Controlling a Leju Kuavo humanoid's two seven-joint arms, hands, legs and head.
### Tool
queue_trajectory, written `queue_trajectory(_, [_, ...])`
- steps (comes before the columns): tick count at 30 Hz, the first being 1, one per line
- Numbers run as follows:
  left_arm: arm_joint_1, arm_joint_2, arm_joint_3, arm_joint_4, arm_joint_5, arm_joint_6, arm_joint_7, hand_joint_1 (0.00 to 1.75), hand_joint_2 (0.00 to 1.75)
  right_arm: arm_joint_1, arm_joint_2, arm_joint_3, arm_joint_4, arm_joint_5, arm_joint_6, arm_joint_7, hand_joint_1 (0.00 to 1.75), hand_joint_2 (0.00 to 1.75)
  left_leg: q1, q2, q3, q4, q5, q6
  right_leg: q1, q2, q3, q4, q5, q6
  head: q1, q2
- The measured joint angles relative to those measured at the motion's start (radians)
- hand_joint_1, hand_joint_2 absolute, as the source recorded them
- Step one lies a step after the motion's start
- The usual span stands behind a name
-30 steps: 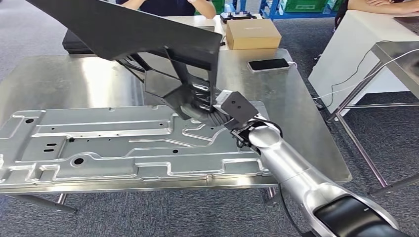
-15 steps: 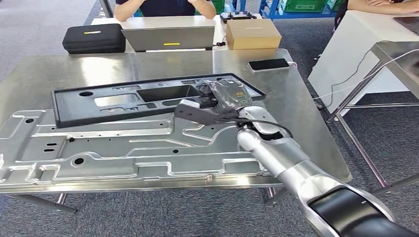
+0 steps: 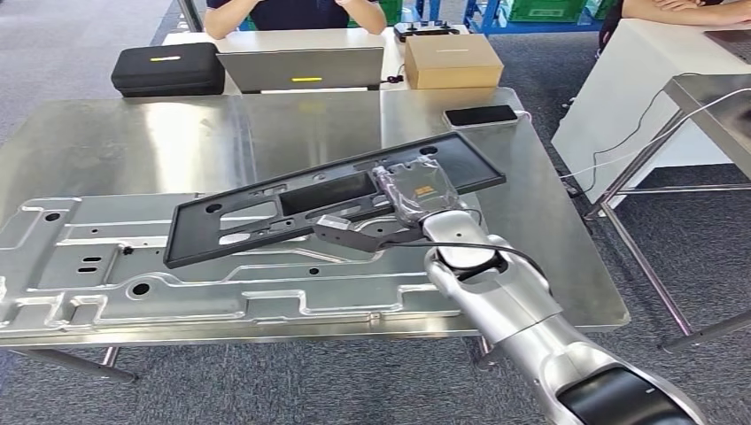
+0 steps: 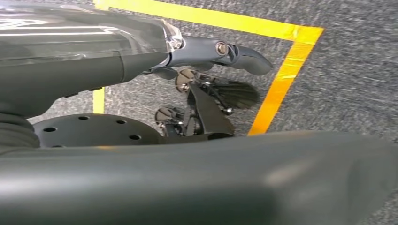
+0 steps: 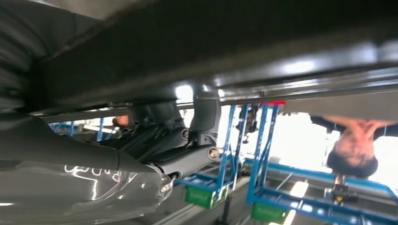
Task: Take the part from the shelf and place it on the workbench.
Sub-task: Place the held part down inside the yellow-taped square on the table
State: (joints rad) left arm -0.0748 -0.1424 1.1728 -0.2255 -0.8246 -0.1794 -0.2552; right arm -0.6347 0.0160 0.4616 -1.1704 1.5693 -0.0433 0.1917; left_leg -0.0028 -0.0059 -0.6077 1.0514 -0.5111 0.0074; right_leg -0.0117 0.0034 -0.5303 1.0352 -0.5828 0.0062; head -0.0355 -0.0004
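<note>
Head view shows the right hand (image 3: 409, 190) gripping the black part (image 3: 266, 217) over the workbench (image 3: 133, 142); right wrist view adds fingers (image 5: 187, 159) beneath it.

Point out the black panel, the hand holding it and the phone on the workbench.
black panel (image 3: 239, 232): head view, on its flat left section.
right hand (image 3: 409, 190): head view, middle of the hand gripping the panel.
phone (image 3: 481, 115): head view, centre of its dark screen.
</note>
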Motion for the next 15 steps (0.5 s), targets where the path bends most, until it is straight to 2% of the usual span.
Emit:
queue_trajectory(7, [0.0, -0.001, 0.008, 0.0, -0.005, -0.007, -0.035, 0.0, 0.0, 0.052, 0.025, 0.06, 0.039, -0.011, 0.022, -0.047, 1.75, 1.75, 0.0, 0.0, 0.0, 0.0, 0.0, 0.0, 0.0, 0.0, 0.0, 0.0, 0.0, 0.0, 0.0, 0.0])
queue_trajectory(15, [0.0, -0.001, 0.008, 0.0, -0.022, -0.015, -0.062, 0.0, 0.0, 0.053, 0.075, 0.085, 0.14, -0.067, 0.025, -0.06, 1.75, 1.75, 0.001, 0.0, 0.0, 0.0, 0.0, 0.0, 0.001, 0.0, 0.0, 0.0, 0.0, 0.0, 0.0, 0.0])
